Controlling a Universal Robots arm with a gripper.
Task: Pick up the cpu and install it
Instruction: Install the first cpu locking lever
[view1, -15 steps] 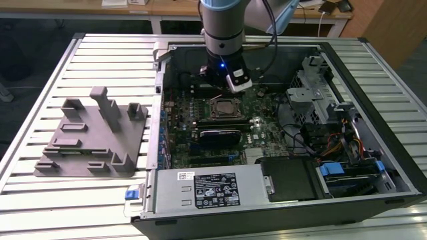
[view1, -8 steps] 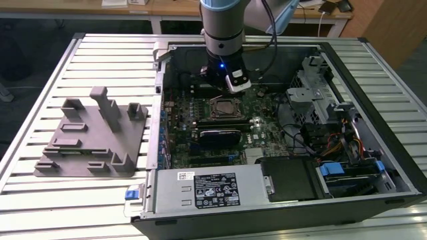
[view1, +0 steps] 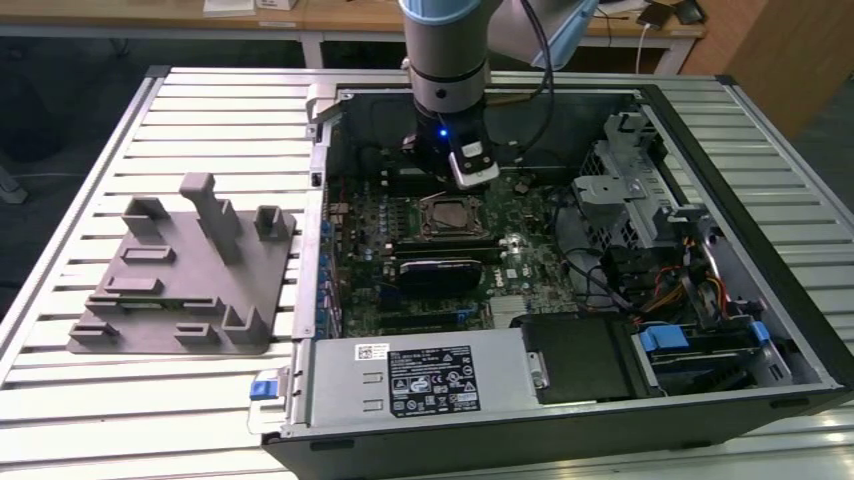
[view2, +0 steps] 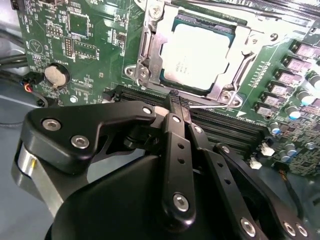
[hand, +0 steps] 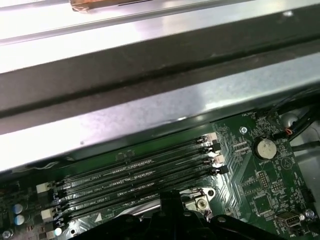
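We see the cpu (view2: 200, 55) seated in its socket frame (view2: 150, 52) on the green motherboard (view2: 75, 45) inside the open computer case (view1: 747, 200). The gripper (view2: 175, 102) hovers just beside it, fingers pressed together, holding nothing.

You get the exterior view from high up and well back, looking down at a slant on the open black computer case (view1: 561, 250) lying on the slatted metal table (view1: 80, 390), with the grey robot arm (view1: 451, 50) dropping in at top centre. Your second wrist view sits very near the board, looking past the black linked gripper (view2: 176, 107), which covers the lower frame, toward the silvery square cpu (view2: 197, 55) in its socket at upper centre. Your first wrist view faces the opposite way, toward the grey steel case wall (hand: 150, 110). Both wrist views share the green motherboard (view2: 45, 40) and its round silver coin battery (hand: 265, 148).
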